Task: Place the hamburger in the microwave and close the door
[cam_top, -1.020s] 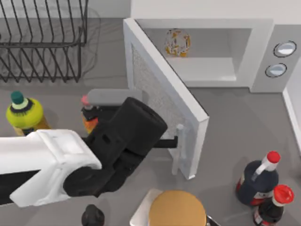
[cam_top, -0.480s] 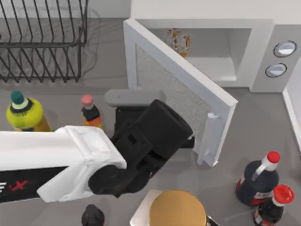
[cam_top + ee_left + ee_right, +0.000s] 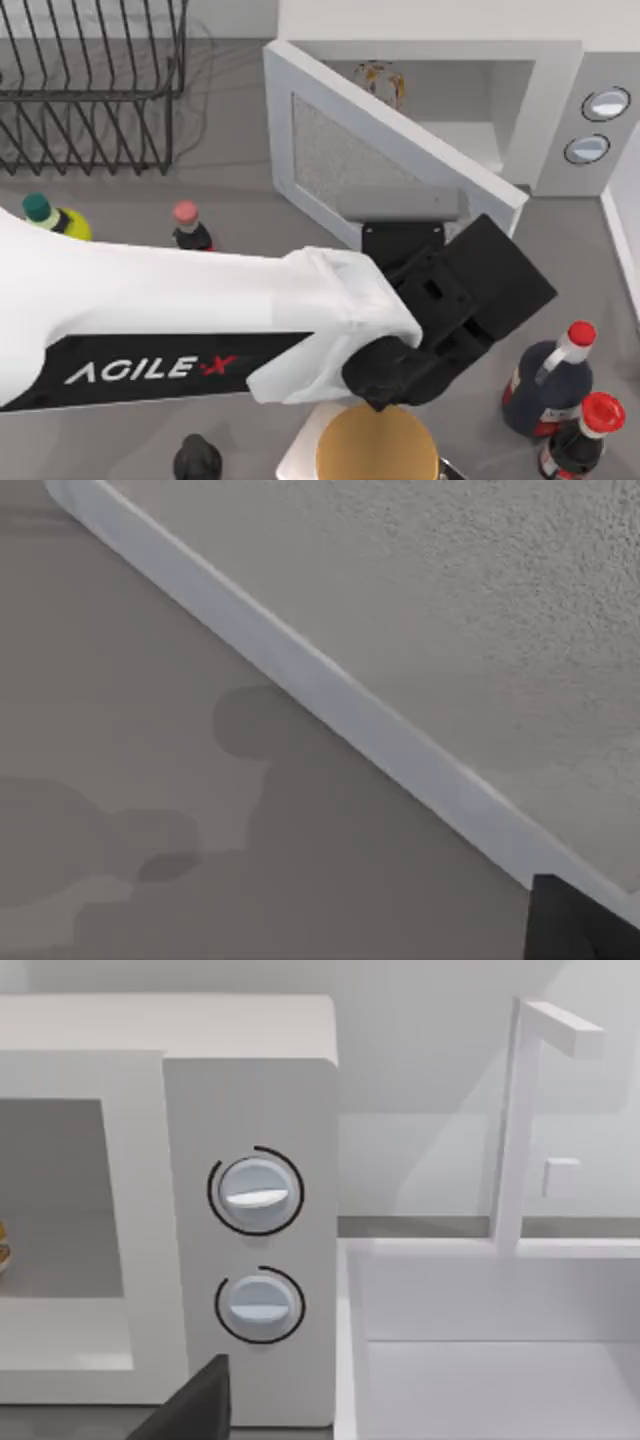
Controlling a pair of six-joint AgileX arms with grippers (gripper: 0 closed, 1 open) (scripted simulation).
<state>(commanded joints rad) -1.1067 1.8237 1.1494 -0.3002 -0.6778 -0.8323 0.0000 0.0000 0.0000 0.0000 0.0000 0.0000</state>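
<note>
Now pushing the door shut with the left tool, opening impossible to tell; better steady, toward the microwave.

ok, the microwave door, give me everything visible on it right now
The door is a white-framed slab with a speckled grey window panel, hinged at the microwave's left front edge in the top view. It stands upright, partly open, angled across the cavity mouth, so the hamburger inside shows just past its top edge. The left arm's black wrist sits against its free end, covering the handle area; the left tool itself is hidden there. The left wrist view shows the window panel and lower frame edge close above the grey table.
</note>
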